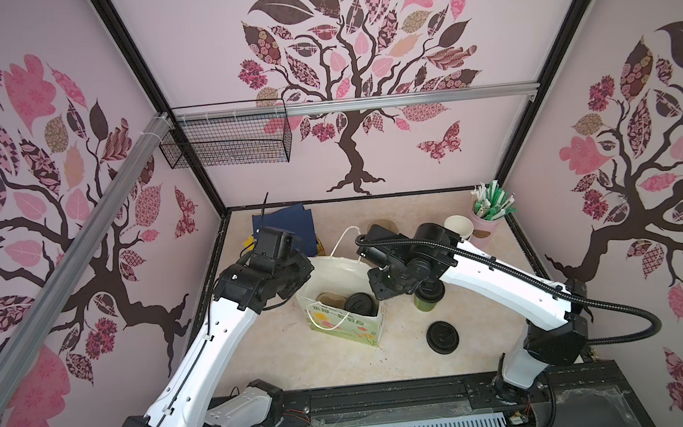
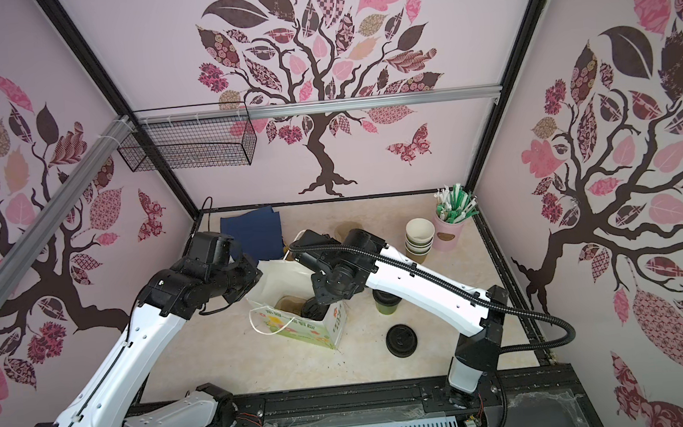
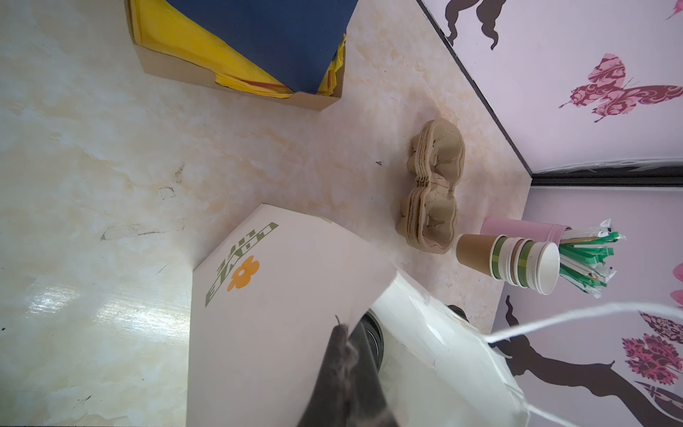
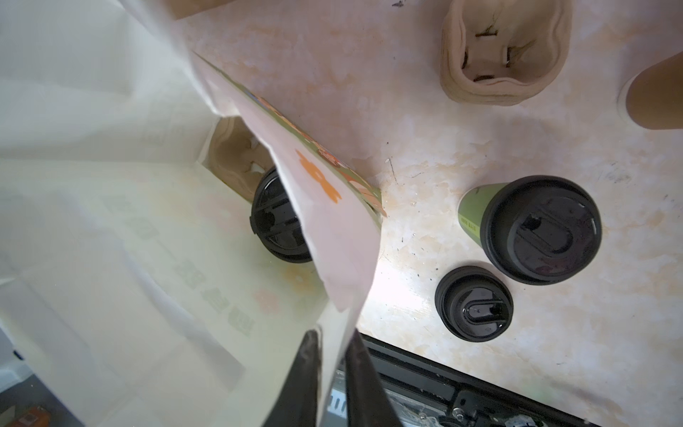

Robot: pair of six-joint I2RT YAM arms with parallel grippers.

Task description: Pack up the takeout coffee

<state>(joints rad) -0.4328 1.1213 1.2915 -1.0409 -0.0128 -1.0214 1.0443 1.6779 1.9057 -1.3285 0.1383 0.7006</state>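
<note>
1. Right wrist view: the right gripper (image 4: 333, 336) is pinched on the rim of the paper bag (image 4: 329, 240), with one finger on each side of the thin wall.
2. Over in the left wrist view, the left gripper (image 3: 349, 331) is clamped on the bag's rim too, so both arms are holding the mouth apart.
3. Down inside, one lidded cup (image 4: 275, 222) stands upright on the bag's floor, touching a brown cardboard carrier (image 4: 233, 155). I can't tell whether it sits in a pocket.
4. The second lidded cup (image 4: 539, 229) stands upright on the table (image 4: 462, 155), outside the bag and just beside it, with a loose black lid (image 4: 474, 303) near it.
5. My read: we're about halfway, with one coffee packed and the bag being spread for the other.
6. The next move calls for the right gripper, the nearer one, to let go of the rim. It should take the cup by its body below the lid, lift it over the rim and lower it beside the first. The left must hold the mouth open alone, and that floppy wall could fold inward.
</note>
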